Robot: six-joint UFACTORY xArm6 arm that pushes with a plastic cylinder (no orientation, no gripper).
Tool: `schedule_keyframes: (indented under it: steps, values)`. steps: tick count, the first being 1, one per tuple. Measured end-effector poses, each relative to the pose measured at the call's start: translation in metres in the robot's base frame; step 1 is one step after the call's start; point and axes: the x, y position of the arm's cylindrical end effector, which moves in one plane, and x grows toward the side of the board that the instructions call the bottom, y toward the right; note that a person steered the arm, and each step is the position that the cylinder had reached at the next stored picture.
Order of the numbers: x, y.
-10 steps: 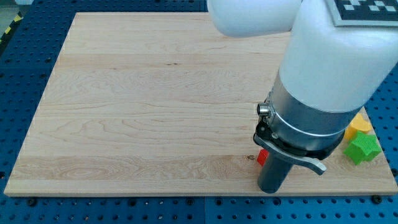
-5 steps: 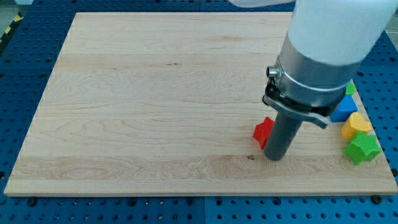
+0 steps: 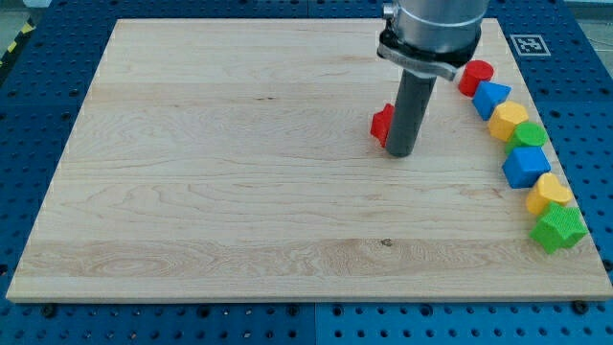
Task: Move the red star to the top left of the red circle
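The red star (image 3: 382,125) lies on the wooden board (image 3: 220,163) right of centre in the upper half, half hidden behind my rod. My tip (image 3: 400,153) stands against the star's right and lower side, touching it. The red circle (image 3: 475,76) sits near the board's right edge at the top of a row of blocks, up and to the right of the star, about a hundred pixels away.
Below the red circle a curved row runs down the right edge: a blue block (image 3: 490,98), a yellow block (image 3: 508,121), a small green block (image 3: 530,135), a blue block (image 3: 526,165), a yellow block (image 3: 552,193) and a green star (image 3: 558,229).
My rod has swept from the view's bottom right up toward the top, pushing the red star up and slightly left with it. The arm's body has cleared the right-edge blocks, which now all show.
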Motion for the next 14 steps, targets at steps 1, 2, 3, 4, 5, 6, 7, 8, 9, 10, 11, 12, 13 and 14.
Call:
schedule_keyframes:
  steps: [1,2,3,4,5,6,7,8,9,10,11,12,13,14]
  values:
    - [-0.030,-0.001]
    - [-0.046,-0.001]
    - [-0.045,-0.001]
    - [-0.018,-0.009]
    - [-0.030,-0.014]
    - [-0.071,-0.006]
    - [-0.092,-0.004]
    - [-0.113,-0.004]
    - [-0.105,-0.024]
    - [-0.101,-0.042]
    - [-0.126,-0.047]
    - [-0.135,-0.037]
    - [-0.135,-0.034]
    - [-0.139,-0.039]
